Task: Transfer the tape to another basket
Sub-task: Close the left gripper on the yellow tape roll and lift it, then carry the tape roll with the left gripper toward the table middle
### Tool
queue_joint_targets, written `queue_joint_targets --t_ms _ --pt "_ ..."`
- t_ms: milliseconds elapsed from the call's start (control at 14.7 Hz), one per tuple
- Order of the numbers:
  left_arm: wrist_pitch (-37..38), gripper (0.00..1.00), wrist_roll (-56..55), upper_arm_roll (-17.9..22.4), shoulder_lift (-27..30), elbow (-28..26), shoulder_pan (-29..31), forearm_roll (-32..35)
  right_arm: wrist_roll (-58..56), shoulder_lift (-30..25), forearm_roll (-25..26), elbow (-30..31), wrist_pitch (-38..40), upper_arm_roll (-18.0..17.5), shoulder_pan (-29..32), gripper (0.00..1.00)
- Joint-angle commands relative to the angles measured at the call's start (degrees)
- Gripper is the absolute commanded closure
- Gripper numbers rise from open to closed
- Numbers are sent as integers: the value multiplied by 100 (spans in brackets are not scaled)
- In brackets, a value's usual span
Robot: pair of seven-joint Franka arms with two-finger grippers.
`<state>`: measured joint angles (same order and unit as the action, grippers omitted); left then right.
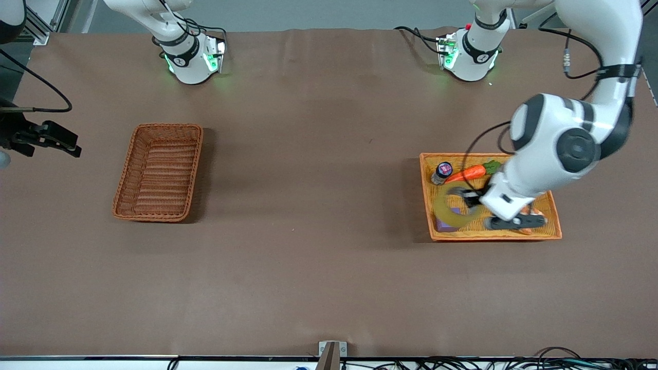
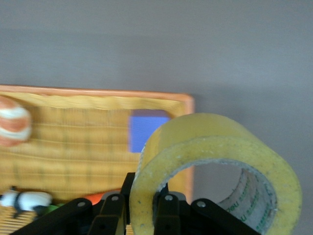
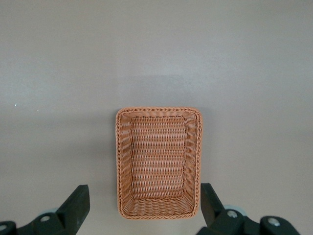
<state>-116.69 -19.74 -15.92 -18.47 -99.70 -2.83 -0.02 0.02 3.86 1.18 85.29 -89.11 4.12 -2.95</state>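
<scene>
Left end effector (image 1: 467,199) pinching the tape (image 1: 454,208) over the orange tray (image 1: 554,232)

The fingers (image 2: 113,208) are pressed onto the wall of the yellowish roll, one inside the hole and one outside (clearest in the left wrist view), and the ring sits tilted above the tray at the left arm's end of the bench (image 1: 318,216). Crowding it in the tray are a carrot (image 1: 470,172), a small dark-capped jar (image 1: 441,172), a purple block (image 1: 446,225) under the roll's edge and an orange-and-white striped toy (image 2: 13,121). The reddish-brown basket (image 1: 159,172) lies toward the right arm's end, well apart from the tray. The right end effector (image 3: 144,208) waits above that basket, its fingers spread wide.
</scene>
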Motion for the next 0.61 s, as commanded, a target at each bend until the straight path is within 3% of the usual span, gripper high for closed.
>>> queue_joint_targets --t_ms 0,136,341,545 --pt "120 99 -555 -348 -410 476 -365 28 -37 -78 -21 94 -10 -26 40 0" --pt "120 99 -1231 -534 -831 880 -769 72 -37 -69 -21 93 -10 -26 40 0" --pt "120 99 -1970 -474 -1577 1556 -1813 247 -37 -78 -21 93 -10 -26 49 0" --pt "111 98 -2183 -447 -2439 2382 -2457 336 -37 -78 -21 93 -1 -26 49 0"
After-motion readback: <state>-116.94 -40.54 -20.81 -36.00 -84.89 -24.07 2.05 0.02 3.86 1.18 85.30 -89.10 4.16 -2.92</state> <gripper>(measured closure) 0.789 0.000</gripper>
